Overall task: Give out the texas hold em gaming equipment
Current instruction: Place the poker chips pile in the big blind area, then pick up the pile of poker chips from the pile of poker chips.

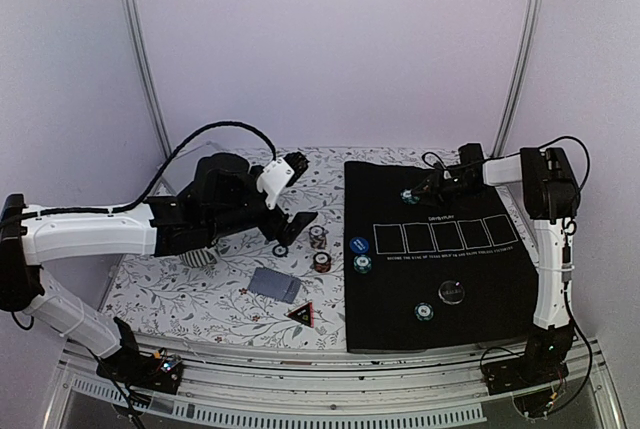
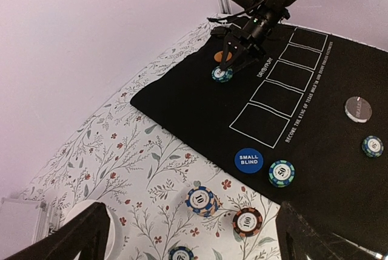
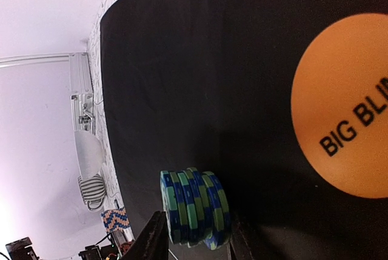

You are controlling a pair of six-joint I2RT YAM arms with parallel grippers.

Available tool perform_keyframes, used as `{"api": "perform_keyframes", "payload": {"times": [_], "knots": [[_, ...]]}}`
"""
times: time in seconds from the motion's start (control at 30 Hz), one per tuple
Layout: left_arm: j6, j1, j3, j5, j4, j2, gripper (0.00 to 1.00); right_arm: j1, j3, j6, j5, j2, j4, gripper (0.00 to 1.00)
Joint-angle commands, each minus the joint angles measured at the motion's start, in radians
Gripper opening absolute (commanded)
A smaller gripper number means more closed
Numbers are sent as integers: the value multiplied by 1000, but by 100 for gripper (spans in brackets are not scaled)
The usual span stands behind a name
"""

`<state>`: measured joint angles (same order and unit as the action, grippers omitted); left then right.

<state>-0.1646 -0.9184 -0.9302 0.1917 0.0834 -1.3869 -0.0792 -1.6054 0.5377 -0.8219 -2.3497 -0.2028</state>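
A stack of green-and-blue poker chips point(image 3: 194, 208) stands on the black mat point(image 1: 440, 259) near the middle of its far edge, beside the orange big blind button point(image 3: 348, 105). My right gripper point(image 3: 194, 236) straddles that stack, open, its fingers close on either side; the chips fan slightly. My left gripper point(image 2: 194, 242) hangs wide open and empty over the floral table. Below it lie a stack of "10" chips point(image 2: 202, 200), a "100" chip point(image 2: 247, 222) and another chip point(image 2: 182, 254). The blue small blind button point(image 2: 249, 160) and a teal chip point(image 2: 282, 173) sit on the mat's edge. Grey-blue cards point(image 1: 274, 284) lie near the front.
A grey-black disc point(image 2: 358, 109) and one more chip point(image 2: 372, 146) lie on the mat's near part. A white bowl point(image 3: 88, 154), a striped mug point(image 3: 94, 190) and a silver case point(image 3: 82, 90) stand at the table's left. A small triangular marker point(image 1: 301, 313) lies by the cards.
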Motion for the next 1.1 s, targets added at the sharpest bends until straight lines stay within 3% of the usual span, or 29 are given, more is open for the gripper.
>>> {"api": "perform_keyframes", "payload": {"times": [0.0,0.27,0.53,0.73,0.93,1.07], "knots": [[-10,12,-5,-4,-11,26,98,21,5,-7,135,43,-43,37],[-13,12,-8,-7,-16,30,98,27,24,-7,199,107,-43,54],[-7,14,-6,-2,-27,35,98,23,48,-68,368,260,-68,57],[93,52,-20,13,-116,29,98,-42,135,-207,505,474,-96,62],[230,102,-51,-9,-241,-25,98,-203,229,-417,623,679,-145,82],[274,110,-155,-51,-291,-151,98,-230,279,-408,587,752,-155,99]]}}
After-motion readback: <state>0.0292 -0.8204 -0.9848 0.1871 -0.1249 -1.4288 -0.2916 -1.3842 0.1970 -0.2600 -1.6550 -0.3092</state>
